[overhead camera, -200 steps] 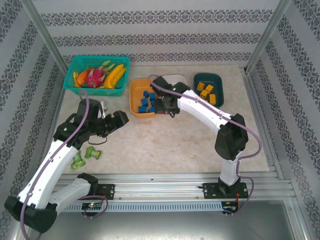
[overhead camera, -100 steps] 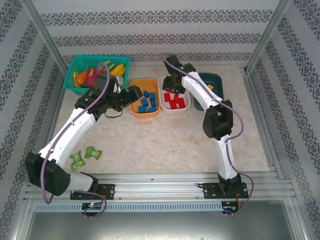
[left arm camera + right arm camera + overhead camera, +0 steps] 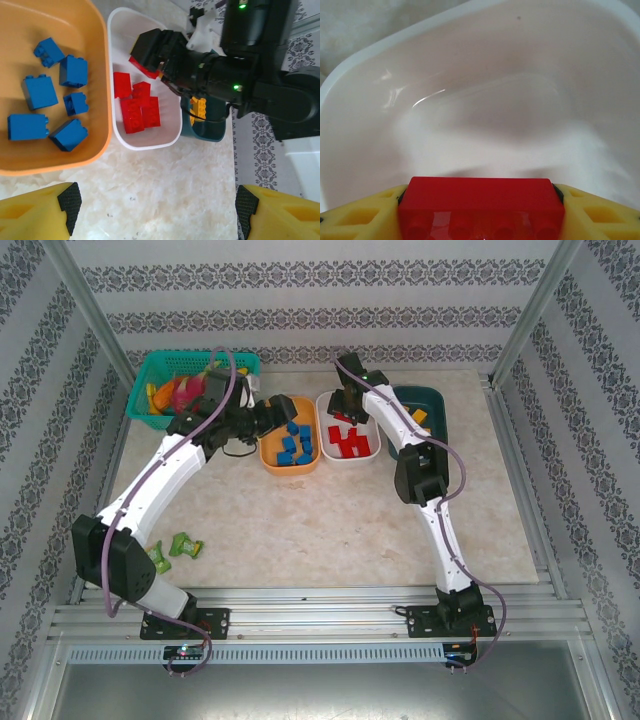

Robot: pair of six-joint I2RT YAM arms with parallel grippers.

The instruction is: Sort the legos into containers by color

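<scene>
right gripper (image 3: 347, 408) clamped on red brick (image 3: 481, 200), long axis spanning the jaws, white tub (image 3: 350, 85) directly below; left gripper (image 3: 155, 202) wide, empty

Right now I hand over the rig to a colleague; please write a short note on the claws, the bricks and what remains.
Left claw: open, empty, above the table near the orange tub.
Right claw: shut on a red brick, over the white tub.
Done: blue bricks in the orange tub, red bricks in the white tub, yellow bricks in the teal tub.
Left: release the held brick into the white tub; it looks like the last one.
</scene>
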